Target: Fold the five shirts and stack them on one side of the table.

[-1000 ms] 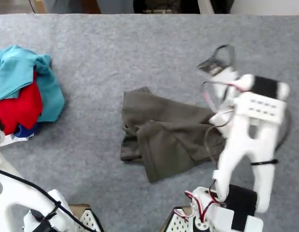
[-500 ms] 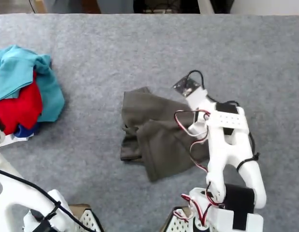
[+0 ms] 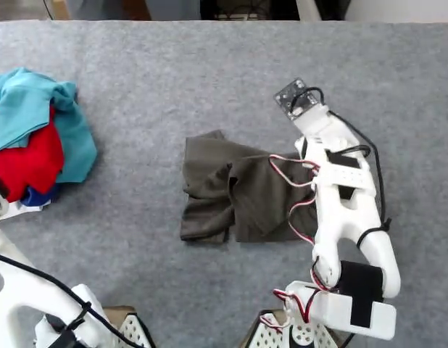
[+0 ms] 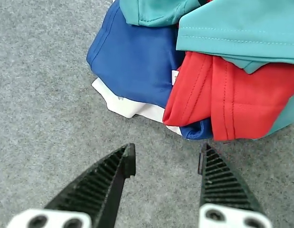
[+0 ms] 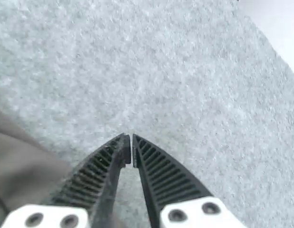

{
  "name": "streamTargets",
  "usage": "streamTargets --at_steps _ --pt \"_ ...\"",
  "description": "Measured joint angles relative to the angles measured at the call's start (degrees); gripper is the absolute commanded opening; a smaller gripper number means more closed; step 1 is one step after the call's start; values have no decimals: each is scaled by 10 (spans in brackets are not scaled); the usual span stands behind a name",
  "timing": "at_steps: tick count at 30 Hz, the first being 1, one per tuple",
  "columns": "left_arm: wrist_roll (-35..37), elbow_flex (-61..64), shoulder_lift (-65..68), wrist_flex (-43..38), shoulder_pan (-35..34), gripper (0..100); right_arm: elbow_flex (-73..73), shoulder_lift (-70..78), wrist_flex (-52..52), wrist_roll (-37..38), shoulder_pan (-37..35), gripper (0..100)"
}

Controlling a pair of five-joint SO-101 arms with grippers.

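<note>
Base: grey felt-covered bench (image 3: 137, 87). Mid-bench: olive-brown cloth shirt (image 3: 238, 196), rumpled, partly doubled over itself. Bench edge on left arm's side: heap with teal shirt (image 3: 28, 109) on top, red shirt (image 3: 28, 163) beneath, blue shirt (image 4: 137, 57) and white shirt (image 4: 128, 107) lowest. White right arm (image 3: 347, 210) lies over one side of olive-brown shirt. Left hand (image 4: 167, 152): fingers spread, above bare felt just beside heap. Right hand (image 5: 129, 137): fingers pressed together, above felt just past olive-brown shirt's edge.
</note>
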Motion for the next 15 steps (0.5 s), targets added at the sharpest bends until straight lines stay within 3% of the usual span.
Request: streamTargets --at_steps 7,15 --pt "0 0 -4 0 0 230 -73 -87 194 0 40 18" --pt "0 0 -7 22 0 230 -118 -302 558 0 27 18"
